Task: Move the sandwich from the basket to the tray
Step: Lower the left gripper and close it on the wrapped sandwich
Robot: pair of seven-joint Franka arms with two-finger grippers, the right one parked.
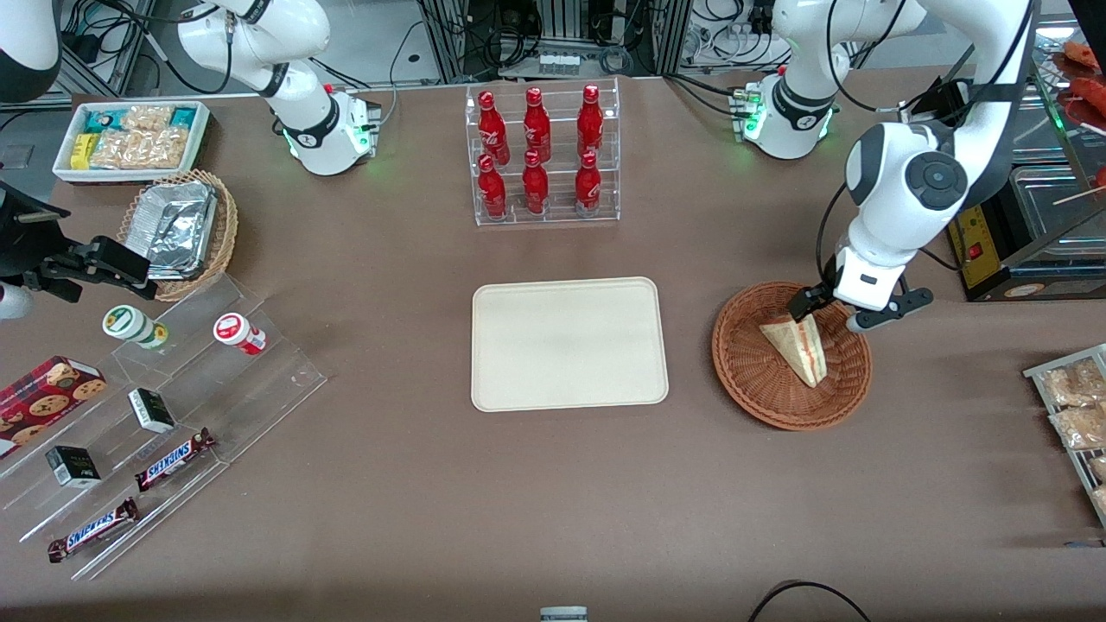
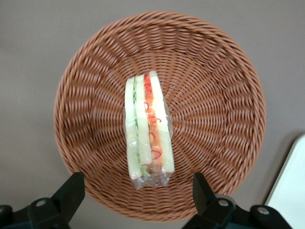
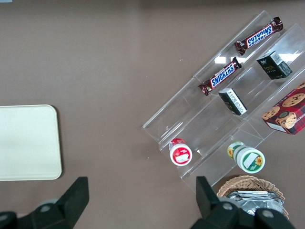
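The sandwich [image 1: 799, 345] is a wrapped white-bread wedge with red and green filling; it stands on edge in the reddish-brown wicker basket [image 1: 752, 380]. My left gripper [image 1: 836, 313] is open, well above the part of the basket farther from the front camera, over the sandwich's wide end. In the left wrist view the sandwich [image 2: 147, 126] lies in the basket [image 2: 214, 95], and the gripper [image 2: 137, 191] hangs above its wrapped end without touching it. The cream tray [image 1: 570, 341] lies bare beside the basket, toward the parked arm's end; its corner shows in the left wrist view [image 2: 290, 191].
A clear rack of red bottles [image 1: 543, 155] stands farther from the front camera than the tray. A black appliance [image 1: 1028, 250] and a rack of snack packets [image 1: 1076, 397] sit at the working arm's end. A clear stepped display [image 1: 164, 406] with snacks is at the parked arm's end.
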